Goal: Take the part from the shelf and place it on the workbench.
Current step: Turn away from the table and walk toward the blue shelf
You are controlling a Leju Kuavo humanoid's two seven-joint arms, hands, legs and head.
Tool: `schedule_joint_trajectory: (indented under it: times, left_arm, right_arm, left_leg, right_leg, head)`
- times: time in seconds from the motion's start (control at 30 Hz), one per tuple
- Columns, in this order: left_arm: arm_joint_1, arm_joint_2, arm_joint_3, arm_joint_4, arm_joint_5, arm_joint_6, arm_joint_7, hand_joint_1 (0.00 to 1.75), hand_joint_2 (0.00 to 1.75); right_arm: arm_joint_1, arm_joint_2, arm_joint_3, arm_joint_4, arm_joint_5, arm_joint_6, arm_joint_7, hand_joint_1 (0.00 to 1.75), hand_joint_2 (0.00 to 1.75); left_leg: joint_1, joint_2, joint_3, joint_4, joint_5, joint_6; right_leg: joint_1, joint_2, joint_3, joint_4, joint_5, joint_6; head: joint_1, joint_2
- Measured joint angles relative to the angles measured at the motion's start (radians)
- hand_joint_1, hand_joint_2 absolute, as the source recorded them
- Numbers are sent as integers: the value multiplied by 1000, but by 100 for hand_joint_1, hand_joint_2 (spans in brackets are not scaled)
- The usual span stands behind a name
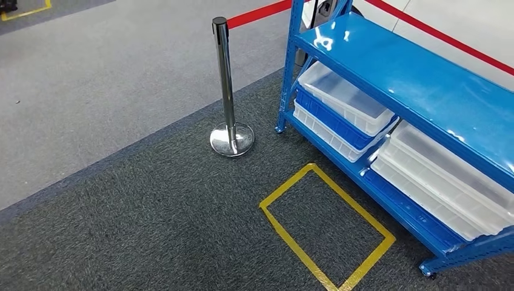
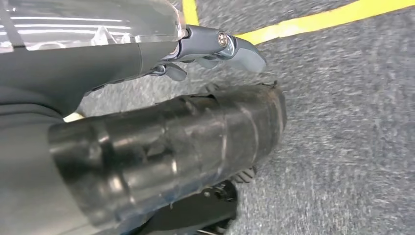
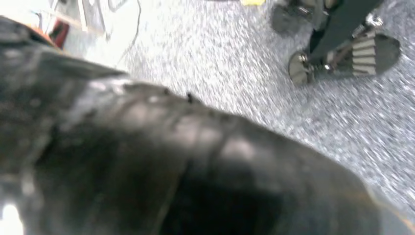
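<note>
The blue metal shelf [image 1: 418,79] stands at the right of the head view, its top board bare and shiny. On its lower level sit two stacks of translucent white and blue bins [image 1: 345,100] [image 1: 445,182]; the insides that I see hold nothing. My left hand [image 2: 171,152] hangs over the carpet, its dark ribbed cover large in the left wrist view, a grey thumb [image 2: 242,54] stretched out beyond it with nothing in it. My right hand [image 3: 186,166] is a blurred dark mass close to the lens, and its fingers are hidden.
A chrome barrier post [image 1: 227,91] stands left of the shelf, with a red belt [image 1: 257,13] running from it. A yellow tape rectangle [image 1: 286,185] marks the dark carpet in front of the shelf. Yellow tape [image 2: 318,19] also lies under my left hand.
</note>
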Motion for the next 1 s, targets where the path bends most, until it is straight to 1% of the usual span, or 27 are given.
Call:
schedule_joint_trajectory:
  times: [0.03,0.07,0.1,0.13,0.17,0.2,0.27,0.3,0.33,0.37,0.4,0.43,0.47,0.5,0.53,0.57,0.63,0.67,0.7,0.73,0.8,0.83,0.87,0.9,0.93,0.97,1.0]
  left_arm:
    - [-2,1,0,0,0,0,0,0,0]
    - [-3,2,0,0,0,-1,-1,0,0]
    - [-4,3,0,0,0,-1,-1,0,0]
    - [-5,2,0,0,0,-1,-1,0,0]
    - [-5,2,0,0,1,-1,-1,0,0]
    - [-5,1,0,0,1,0,-1,0,0]
    - [-4,1,0,0,2,0,-1,0,0]
    - [-2,1,0,0,2,-1,-2,0,0]
    - [-1,1,0,0,2,-1,-2,0,0]
    - [0,1,0,0,2,-1,-2,0,0]
    - [0,1,0,0,2,-1,-2,0,0]
    - [0,1,0,0,3,-1,-2,0,0]
    - [0,1,0,0,3,-1,-3,0,0]
    - [0,1,0,0,3,-1,-3,0,0]
    - [0,1,0,0,3,-2,-4,0,0]
    - [-1,1,0,0,3,-2,-4,0,0]
    - [-4,1,0,0,4,-2,-6,0,0]
    - [-6,1,0,0,4,-2,-6,0,0]
    - [-7,1,0,0,4,-2,-6,0,0]
    - [-7,1,0,0,4,-2,-7,0,0]
    - [-4,1,0,0,4,-3,-7,0,0]
    - [-3,1,0,0,4,-3,-8,0,0]
    - [-1,1,0,0,4,-3,-8,0,0]
    - [0,1,0,0,5,-3,-8,0,0]
    - [1,2,0,0,5,-3,-8,0,0]
    - [1,2,0,0,6,-3,-8,0,0]
    - [2,2,0,0,7,-3,-8,0,0]
  right_arm:
    - [1,1,0,0,0,0,0,0,0]
    - [2,2,0,0,0,0,-1,0,0]
    - [2,3,0,0,0,0,-1,0,0]
    - [3,2,0,0,0,0,0,0,0]
    - [4,1,0,0,0,0,0,0,0]
    - [4,0,0,0,0,0,1,0,0]
    - [3,-1,0,0,0,-1,1,0,0]
    - [2,-1,0,0,0,-1,1,0,0]
    - [2,-1,0,0,0,-2,1,0,0]
    - [2,-1,0,0,0,-2,1,0,0]
    - [2,0,0,0,0,-2,1,0,0]
    - [2,-1,0,0,0,-3,1,0,0]
    - [2,-1,0,0,0,-3,1,0,0]
    - [1,-1,0,0,0,-3,1,0,0]
    - [0,-2,0,0,0,-4,1,0,0]
    - [-1,-2,0,0,0,-4,0,0,0]
    - [-1,-2,0,0,0,-4,0,0,0]
    - [0,-2,0,0,0,-4,0,0,0]
    - [0,-2,0,0,0,-4,0,0,0]
    - [-1,-2,0,0,0,-4,0,0,0]
    - [-1,-1,0,0,0,-4,-1,0,0]
    - [-2,-1,0,0,0,-4,-1,0,0]
    - [-2,-1,0,0,-1,-4,-1,0,0]
    - [-1,-1,-1,0,-2,-3,-1,0,0]
    - [-1,-1,-1,0,-3,-3,-1,0,0]
    - [-1,-1,-1,0,-4,-3,-1,0,0]
    - [-2,-1,-1,0,-5,-2,-1,0,0]
  left_leg:
    - [-3,-9,6,-33,10,6]
    - [-6,-14,7,-47,14,11]
    - [-8,-13,5,-48,14,17]
    - [-5,-8,8,-52,28,23]
    - [-3,-1,12,-58,43,29]
    - [0,6,15,-63,51,35]
    - [2,19,14,-70,59,42]
    - [2,26,12,-70,59,44]
    - [1,33,11,-70,59,43]
    - [1,41,10,-70,58,43]
    - [1,49,11,-70,57,42]
    - [1,56,13,-70,55,40]
    - [2,62,16,-70,53,37]
    - [0,68,19,-69,50,33]
    - [-2,74,21,-69,47,27]
    - [-3,79,24,-68,44,22]
    - [-4,91,29,-72,41,10]
    - [-3,90,31,-69,37,5]
    - [-2,79,28,-55,26,0]
    - [-1,63,14,-22,4,-4]
    - [3,31,-45,98,-59,-8]
    - [4,25,-77,160,-82,-11]
    - [4,23,-99,199,-88,-13]
    - [5,22,-104,201,-73,-14]
    - [6,20,-92,164,-40,-15]
    - [8,13,-65,100,2,-14]
    - [9,-2,-38,34,32,-12]
  right_leg:
    - [0,5,-3,2,0,5]
    - [-1,10,-5,3,0,11]
    - [-1,15,-7,3,0,18]
    - [0,18,-7,3,0,25]
    - [1,11,-8,8,-6,31]
    - [1,-3,-15,26,-21,37]
    - [-4,-41,-55,118,-83,51]
    - [-8,-51,-84,183,-117,58]
    - [-12,-56,-108,237,-139,63]
    - [-15,-59,-118,264,-143,68]
    - [-18,-62,-110,253,-128,70]
    - [-20,-67,-82,204,-99,71]
    - [-20,-79,-42,133,-67,68]
    - [-15,-93,-6,67,-44,62]
    - [-11,-103,18,19,-31,54]
    - [-6,-109,30,-5,-29,46]
    - [-3,-97,31,-14,-30,34]
    - [-5,-90,34,-19,-28,28]
    - [-9,-84,39,-25,-25,21]
    - [-13,-78,43,-32,-21,15]
    - [-16,-65,45,-35,-20,7]
    - [-16,-57,44,-35,-20,6]
    - [-16,-47,45,-34,-21,6]
    - [-16,-37,45,-32,-21,6]
    - [-16,-27,46,-29,-22,8]
    - [-17,-17,46,-25,-25,11]
    - [-16,-7,44,-18,-28,16]
  head:
    - [0,0]
    - [0,0]
    - [0,0]
    - [0,0]
    - [0,0]
    - [1,0]
    - [3,0]
    - [3,0]
    - [3,0]
    - [3,0]
    - [3,0]
    - [3,0]
    - [3,0]
    - [3,0]
    - [3,0]
    - [3,0]
    - [3,0]
    - [3,0]
    - [2,0]
    - [2,0]
    - [2,0]
    - [1,0]
    - [1,0]
    - [1,0]
    - [1,0]
    - [1,0]
    - [2,0]
